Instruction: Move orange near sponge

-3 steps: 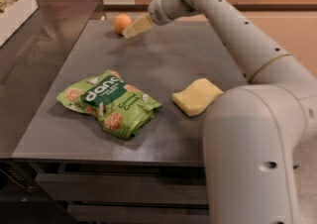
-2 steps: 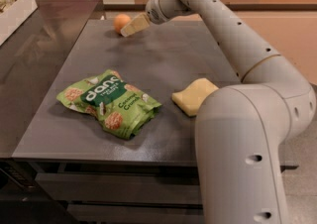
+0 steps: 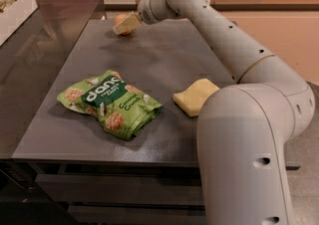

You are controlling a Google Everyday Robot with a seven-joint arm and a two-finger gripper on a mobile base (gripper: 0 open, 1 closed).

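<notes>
Now at far end of table [image 3: 164, 55], gripper [image 3: 125, 23] meets orange [image 3: 119, 18]; whether it grips, cannot tell. Sponge [image 3: 195, 97] lies well apart, near arm's base, beside green snack bag [image 3: 110, 102]; carry runs back toward base

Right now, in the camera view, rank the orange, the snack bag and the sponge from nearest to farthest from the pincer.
The pincer is at the far end of the table.
1. The orange: right at the pincer, far end.
2. The snack bag: middle of the table, towards the left.
3. The sponge: middle of the table, on the right.
</notes>
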